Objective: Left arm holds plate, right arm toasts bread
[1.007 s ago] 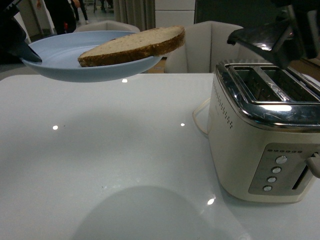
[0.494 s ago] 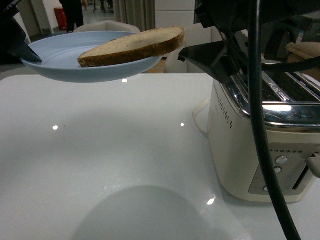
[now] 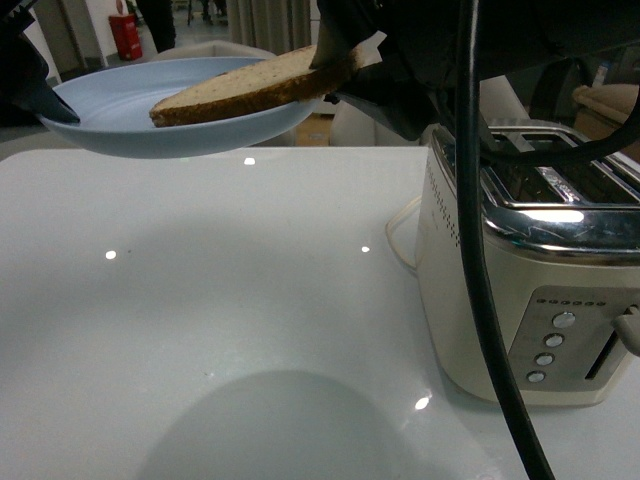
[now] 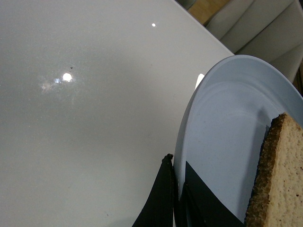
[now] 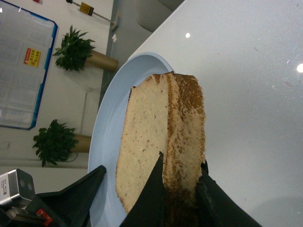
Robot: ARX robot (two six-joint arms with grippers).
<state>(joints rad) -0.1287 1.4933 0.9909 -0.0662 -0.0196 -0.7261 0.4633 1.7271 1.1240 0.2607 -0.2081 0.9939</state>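
Above the white table (image 3: 250,300), on the robot's left side, the pale-blue plate (image 3: 120,125) is held in the air, well apart from the table surface. Its rim is clamped by the left gripper (image 4: 180,191): in the left wrist view one black finger (image 4: 161,203) is seen under the rim and the other on the inner side of the plate, so the gripper is closed on the plate. The bread (image 3: 235,88) is laid across the plate, with its squarer end resting inside the plate and its rounded end raised and reaching out past the rim, toward the toaster (image 3: 500,300). This rounded end is taken by the right gripper (image 3: 345,62). In the right wrist view the slice is seen edge-on between the two black fingers (image 5: 151,198), one pressed on the pale face and the other on the brown crust side, with no gap to be noticed; the opening is narrow and the bread is held in it. The toaster is placed on the table at the robot's right, below and beside the right arm, and its slots are partly hidden by the arm. A thick black cable (image 3: 470,250) is hung down in front of the toaster.
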